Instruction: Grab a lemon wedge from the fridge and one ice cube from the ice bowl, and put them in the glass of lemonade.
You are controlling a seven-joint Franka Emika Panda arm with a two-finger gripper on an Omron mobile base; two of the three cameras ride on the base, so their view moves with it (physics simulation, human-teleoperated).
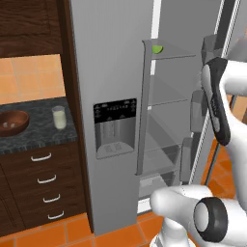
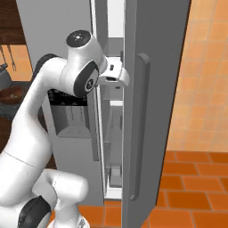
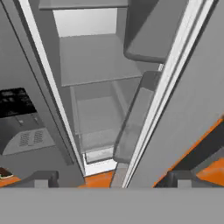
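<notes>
Looking into the fridge [image 1: 116,72] from my left base camera, I find its right door swung open and the lemon wedge [image 1: 157,49] lying on the top shelf [image 1: 169,54], a small yellow-green speck partly cut off by the left door's handle. My own forearm blocks much of the open door on that side.

From the hand camera the gripper [image 3: 111,179] stands spread wide with nothing between its fingertips [image 3: 41,178], and it points down into the lower interior past the door bins [image 3: 133,122]. The wedge's shelf shows only its front edge at the top of that frame.

In the right base camera the open door [image 2: 153,102] faces me edge-on with its long handle [image 2: 139,127] and hides nearly the whole interior; the hand [image 2: 113,71] sits at the gap between the doors.

On the dark counter [image 1: 34,135] left of the fridge I see the ice bowl [image 1: 13,122] and, just right of it, the glass of lemonade [image 1: 59,117]. Pale specks in the bowl are probably the ice cubes [image 1: 6,125], too small to be sure.
</notes>
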